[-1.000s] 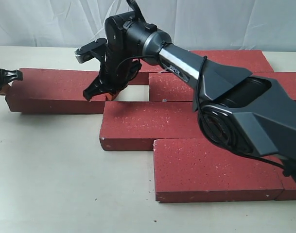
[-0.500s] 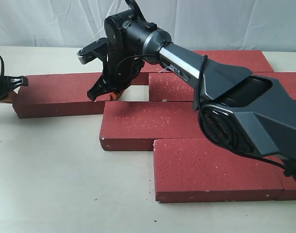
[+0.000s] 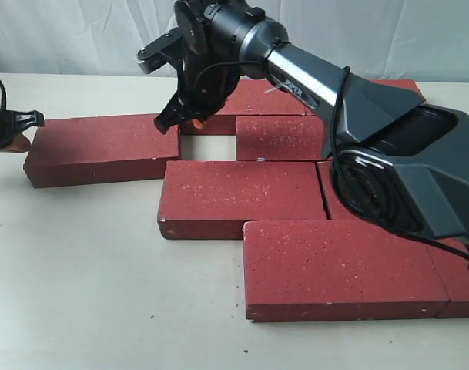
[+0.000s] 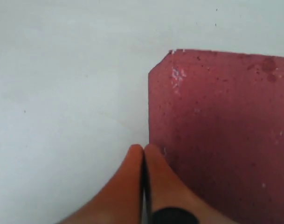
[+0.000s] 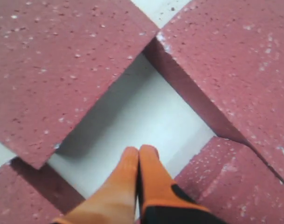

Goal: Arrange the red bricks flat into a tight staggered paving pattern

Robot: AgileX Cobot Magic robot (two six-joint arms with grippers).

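On the far left, my left fingers [image 4: 149,157] were pressed together, with nothing between them. Their tips stood at the short end of the leftmost brick [image 3: 103,148], just beside its chipped corner; I could not tell if they touched it. This brick lay flat on the pale tabletop [image 3: 88,270], a little turned against the rows of the others.

To the right of it there was a small bare gap [image 3: 208,146] with bricks around it. My right fingers [image 5: 147,158] were also pressed together and held nothing. They hung over this gap, pointing down at the bare tabletop, near the right end of the leftmost brick. My right arm [image 3: 311,77] reached there from the right, across the laid bricks.

The other red bricks [image 3: 242,196] all lay flat. One brick [image 3: 257,96] was behind the gap, one [image 3: 280,137] was at its right side, and a long one closed it in front. Further right and nearer to the camera, the front brick [image 3: 334,266] lay close against its neighbours, each row shifted against the next.
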